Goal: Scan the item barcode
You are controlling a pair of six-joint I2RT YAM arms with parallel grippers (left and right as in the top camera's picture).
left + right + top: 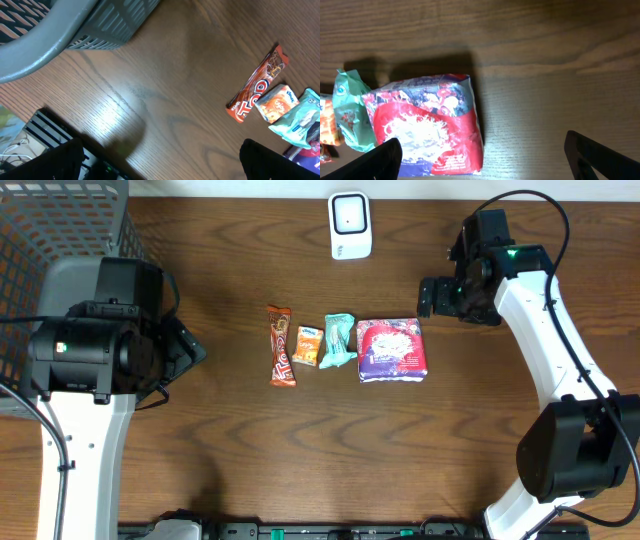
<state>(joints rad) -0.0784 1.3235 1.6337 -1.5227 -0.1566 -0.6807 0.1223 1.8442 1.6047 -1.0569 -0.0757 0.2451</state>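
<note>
Hovering over the tabletop (250, 450), the right gripper (432, 296) is held spread wide and empty near the red packet (391, 349); the left gripper (190, 350) is likewise spread and empty. Between them the red packet, a teal packet (339, 341), an orange packet (306, 346) and a chocolate bar (281, 346) are lined up. The white scanner (350, 225) is set well apart at the far edge.

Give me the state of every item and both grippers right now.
Left gripper: open, empty.
Right gripper: open, empty.
Chocolate bar: lying flat, not held.
Orange packet: flat, between bar and teal packet.
Teal packet: flat, beside the red pack.
Red pack: flat, printed face up.
Scanner: on the table, nothing presented to it.
Basket: nothing visible inside.
</note>
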